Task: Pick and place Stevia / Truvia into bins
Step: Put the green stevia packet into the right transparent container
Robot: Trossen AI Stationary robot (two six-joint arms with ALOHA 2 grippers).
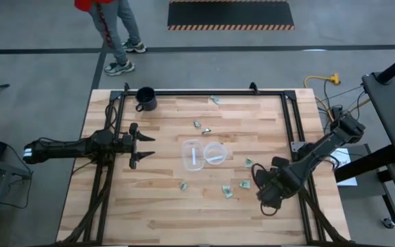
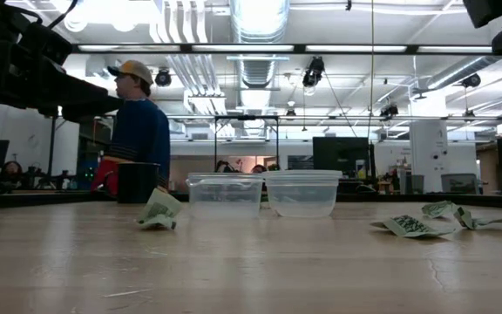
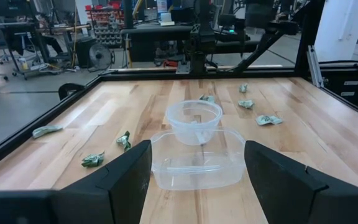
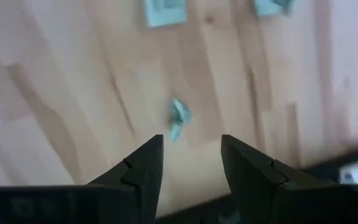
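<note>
Two clear bins (image 1: pixel 193 155) (image 1: pixel 215 153) stand side by side at the table's middle; they also show in the low view (image 2: pixel 225 194) (image 2: pixel 303 192). Several pale green packets lie loose: some near the right gripper (image 1: pixel 243 184) (image 1: pixel 228 191) (image 1: pixel 248 162), some farther back (image 1: pixel 197 124). My right gripper (image 1: pixel 259 180) is open and low over the table; in the right wrist view (image 4: pixel 191 155) one packet (image 4: pixel 179 118) lies just beyond its fingertips. My left gripper (image 1: pixel 142 147) is open and empty, left of the bins, facing them (image 3: pixel 197 149).
A black mug (image 1: pixel 145 99) stands at the back left. A person (image 1: pixel 115 27) stands beyond the table's far edge. A black frame rail (image 1: pixel 204 92) runs along the back and sides. Bare wood lies along the front.
</note>
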